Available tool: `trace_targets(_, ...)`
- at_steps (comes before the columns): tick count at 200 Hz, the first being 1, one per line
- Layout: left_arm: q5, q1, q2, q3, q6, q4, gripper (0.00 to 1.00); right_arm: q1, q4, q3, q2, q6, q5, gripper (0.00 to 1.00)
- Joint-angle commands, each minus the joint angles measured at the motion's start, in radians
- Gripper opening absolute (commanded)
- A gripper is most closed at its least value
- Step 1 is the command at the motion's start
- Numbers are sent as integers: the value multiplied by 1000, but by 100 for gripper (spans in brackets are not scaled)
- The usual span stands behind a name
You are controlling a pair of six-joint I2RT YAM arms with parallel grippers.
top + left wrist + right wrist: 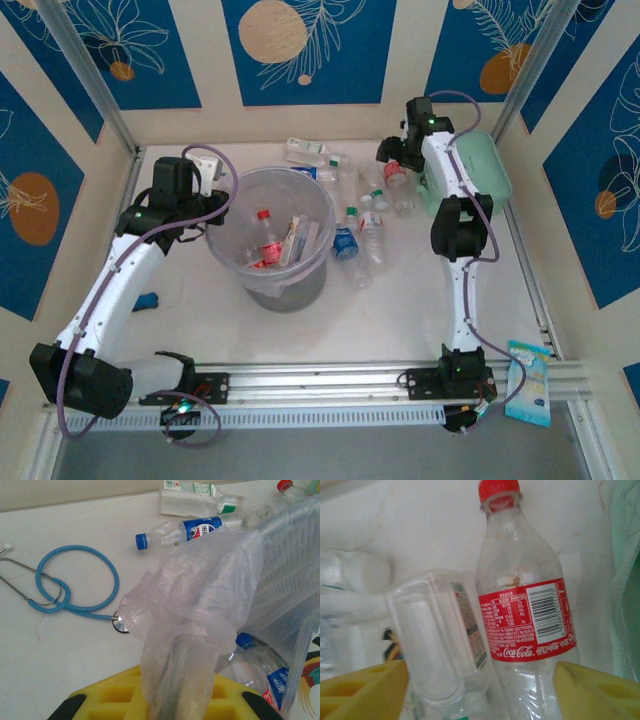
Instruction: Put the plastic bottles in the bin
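Right gripper: I had my right gripper (393, 172) at the far right of the table, jaws spread wide with the yellow pads (362, 687) either side of a red-capped Coca-Cola bottle (525, 605); nothing was gripped yet.
Key relation: the Coca-Cola bottle lay straight ahead of the fingers, its long axis running away from the wrist camera, cap at the far end. Its body sat between the pads, nearer the right one.
Crowding: a clear squarish bottle with a green-and-white label (437, 635) lay touching the Coca-Cola bottle on its left, also within the open jaws. I judged a closing could catch both.
Nearer arm: the right, clearly; the loose bottles (362, 215) lay between the bin and the mint-green box (483, 165).
Left gripper: it was nearly closed, holding a crumpled clear plastic liner (195, 625) between its yellow pads (112, 697) in the left wrist view. It sat by the bin's left rim.
Bin: the round translucent bucket (232, 195) stood mid-table, already holding some bottles, one red-capped.
Readable writing: "Coca-Cola" in white script on the red label, plus a barcode. The fine print was too small to read.
Other things: a blue-capped, blue-labelled bottle (177, 532) and a blue stethoscope (75, 585) lay on the table.
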Motion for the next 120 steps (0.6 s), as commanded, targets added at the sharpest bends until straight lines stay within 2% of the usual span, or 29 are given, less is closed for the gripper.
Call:
trace_targets(1,-8,17,-28,-13,45,-5,0,-7,-45,36,71,1,21,90)
trace_targets(27,-3,18,-19,-13,46,-8,0,-14,-104,141,162,21,37,91)
trace_targets(43,-3,18,-22,-13,46,-8,0,-19,-99,134,174,31,37,91)
trace_targets(83,-19,18,-23,-16,50,-8,0,-21,-55,93,160,44,12,76)
trace_targets(120,-6,18,-14,-13,47,-10,0,-20,-58,83,149,47,17,72)
